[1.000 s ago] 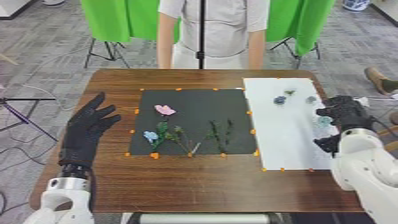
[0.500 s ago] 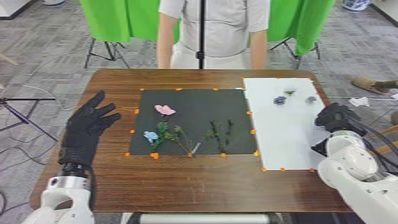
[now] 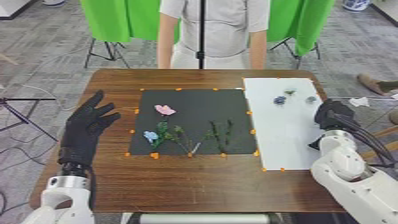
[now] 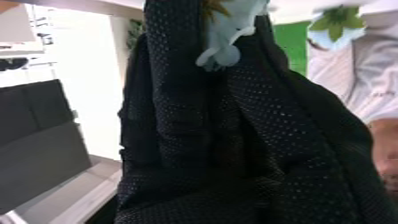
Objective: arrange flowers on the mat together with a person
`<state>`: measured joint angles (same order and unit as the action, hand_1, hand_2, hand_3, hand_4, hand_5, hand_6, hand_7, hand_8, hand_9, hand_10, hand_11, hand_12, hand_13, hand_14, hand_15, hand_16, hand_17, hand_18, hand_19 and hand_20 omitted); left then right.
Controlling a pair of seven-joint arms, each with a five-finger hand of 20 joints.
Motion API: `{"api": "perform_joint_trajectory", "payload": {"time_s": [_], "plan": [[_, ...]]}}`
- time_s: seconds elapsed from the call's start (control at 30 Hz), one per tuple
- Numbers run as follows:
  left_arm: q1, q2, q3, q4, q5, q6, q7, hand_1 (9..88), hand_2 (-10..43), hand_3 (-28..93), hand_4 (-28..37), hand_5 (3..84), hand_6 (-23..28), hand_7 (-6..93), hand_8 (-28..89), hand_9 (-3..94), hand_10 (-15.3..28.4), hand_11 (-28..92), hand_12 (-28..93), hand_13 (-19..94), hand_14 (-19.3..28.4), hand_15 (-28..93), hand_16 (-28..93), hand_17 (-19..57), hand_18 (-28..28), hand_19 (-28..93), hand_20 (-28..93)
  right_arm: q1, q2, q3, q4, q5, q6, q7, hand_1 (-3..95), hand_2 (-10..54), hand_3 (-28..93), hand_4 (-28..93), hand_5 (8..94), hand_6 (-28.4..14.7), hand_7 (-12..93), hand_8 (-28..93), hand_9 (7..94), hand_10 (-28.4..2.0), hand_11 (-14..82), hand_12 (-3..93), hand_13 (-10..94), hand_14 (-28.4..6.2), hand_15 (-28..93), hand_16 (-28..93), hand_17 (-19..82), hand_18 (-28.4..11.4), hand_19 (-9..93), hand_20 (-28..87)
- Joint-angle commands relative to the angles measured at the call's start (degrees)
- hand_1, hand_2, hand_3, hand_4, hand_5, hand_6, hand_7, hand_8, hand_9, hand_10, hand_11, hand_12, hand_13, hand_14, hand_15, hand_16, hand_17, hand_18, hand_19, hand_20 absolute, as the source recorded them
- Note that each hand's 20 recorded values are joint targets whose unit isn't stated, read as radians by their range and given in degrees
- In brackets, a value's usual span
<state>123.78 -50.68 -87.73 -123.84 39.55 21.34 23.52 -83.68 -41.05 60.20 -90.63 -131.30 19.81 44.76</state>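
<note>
Nearest is bare wood of the brown table (image 3: 195,187), followed by the orange tabs (image 3: 155,156) along the near edge of the black mat (image 3: 191,112). On the mat's near half lie a light blue flower (image 3: 151,135) with green leaves, a leafy sprig (image 3: 179,132) beside it and, to their right, two slender green stems (image 3: 215,136), side by side. Left of the mat is the left hand (image 3: 82,129), open and holding nothing, its fingers extended and relaxed. The right hand (image 3: 333,117) is at the right edge of the white sheet (image 3: 284,130); in the right wrist view its fingers are close together, a pale blue bloom (image 4: 233,25) gripped between them. A second pale bloom (image 4: 333,27) appears near it, its support uncertain. Farther off, a pink flower (image 3: 164,109) lies on the mat; on the sheet's far part are a dark blue bloom (image 3: 280,100), a grey-blue bloom (image 3: 311,99) and, farthest, a small greenish bloom (image 3: 290,92).
</note>
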Motion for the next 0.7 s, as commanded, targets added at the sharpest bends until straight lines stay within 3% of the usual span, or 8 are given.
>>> {"api": "perform_joint_trajectory", "payload": {"time_s": [0.03, 0.2, 0.43, 0.53, 0.7], "plan": [[0.76, -0.55, -0.64, 0.09, -0.06, 0.47, -0.52, 26.0, 5.9, 79, -25.7, 36.8, 5.5, 11.6, -9, 37.3, 18.2, 24, 10, 29, 27.6, 56, -9, -6.2, 27.0, 54, 26, -3.3, -1.56, 3.0, -4.0, -3.95, 4.87, 1.64, 68.7, -9.5, 64, -28, 85.0, 2.9, 23, 3, 84.8, -5.5, 8.0, 30.9, 84, 1.0, 25, 38, 38, 1.2, 93, -8], [2.02, -0.51, -1.24, -0.29, -0.41, 0.96, -0.03, 25.9, 5.8, 79, -25.7, 36.9, 5.5, 11.6, -9, 37.3, 18.2, 24, 10, 29, 27.6, 56, -9, -6.2, 27.0, 54, 26, -2.14, -1.36, 2.02, -11.57, -3.78, 7.8, -2.5, 69.3, -9.5, 64, -28, 86.0, 2.8, 24, 3, 86.6, -5.0, 8.3, 30.9, 86, 1.4, 26, 39, 40, 2.2, 93, -6], [3.1, -0.37, -1.73, -0.65, -0.61, 1.37, 0.35, 25.9, 5.8, 79, -25.7, 36.7, 5.4, 11.6, -9, 37.3, 18.2, 24, 10, 29, 27.7, 56, -9, -6.2, 27.0, 54, 26, 6.85, -3.76, -8.03, -20.08, 0.28, 6.71, -12.54, 69.2, -9.5, 65, -28, 86.5, 2.8, 23, 4, 86.9, -4.8, 8.4, 31.2, 86, 1.5, 26, 40, 40, 2.1, 93, -6], [3.23, -0.46, -1.95, -0.71, -0.54, 1.4, 0.33, 25.9, 5.8, 79, -25.7, 36.7, 5.5, 11.6, -9, 37.3, 18.2, 24, 10, 29, 27.7, 56, -9, -6.2, 27.0, 54, 26, 12.32, -6.63, -14.72, -20.53, 1.74, 5.18, -16.8, 69.2, -9.5, 65, -28, 86.4, 2.7, 23, 4, 86.7, -4.9, 8.5, 31.6, 86, 1.4, 26, 41, 40, 2.1, 93, -5], [3.19, -0.41, -2.23, -0.75, -0.65, 1.36, 0.55, 25.8, 5.8, 79, -25.7, 36.7, 5.4, 11.7, -9, 37.3, 18.2, 24, 10, 29, 27.7, 56, -9, -6.1, 26.9, 54, 26, 20.92, -13.03, -26.1, -16.16, 1.34, 3.45, -20.56, 69.2, -9.5, 65, -28, 86.3, 2.7, 23, 4, 86.6, -5.0, 8.3, 31.6, 86, 1.5, 26, 41, 40, 2.1, 93, -5]]}}
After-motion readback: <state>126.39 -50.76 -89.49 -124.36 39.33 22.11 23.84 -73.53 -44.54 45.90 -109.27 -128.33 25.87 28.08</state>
